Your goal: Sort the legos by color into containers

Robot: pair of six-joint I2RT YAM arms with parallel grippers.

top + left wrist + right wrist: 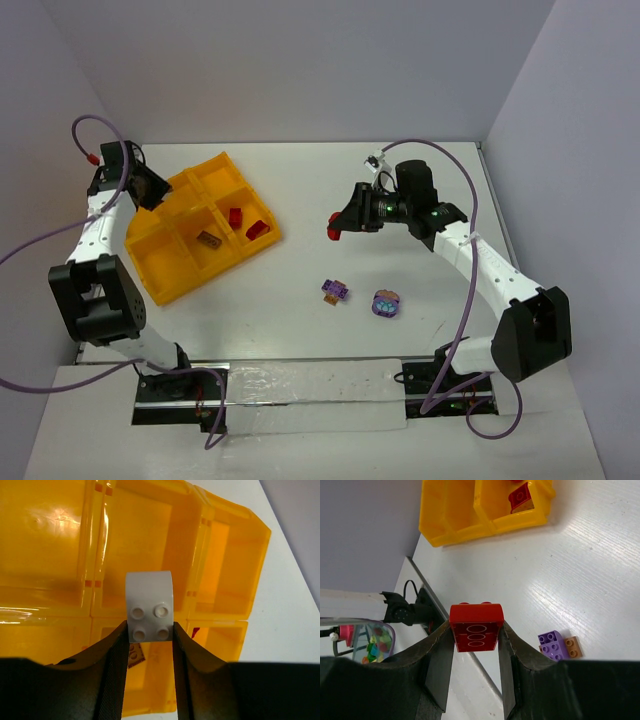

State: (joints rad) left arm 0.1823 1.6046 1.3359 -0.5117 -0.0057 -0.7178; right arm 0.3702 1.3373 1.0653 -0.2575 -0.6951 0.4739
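Left gripper (149, 630) fills the bottom of its wrist view, its jaws narrowed onto a white brick (149, 607) pinched by the sides, studs facing the camera. Behind the brick lies the tray (50, 555); which cell the brick hangs over cannot be told, though from above this gripper sits at the tray's far left corner. The right gripper (476, 630) is likewise closed narrowly on a red brick (476, 626) with three ovals on its face, held clear of the table (300, 180). From above it is right of the tray and well apart from it, over bare surface. Two purple bricks lie loose on the table nearer the arm bases: a purple-orange brick (335, 291) and, just to its right but not touching, a purple-blue brick (386, 304). In the tray, two red bricks (258, 230) lie near the right corner, close together; whether they share a cell is hard to tell. A small brown piece (208, 239) lies in a cell just left of them.
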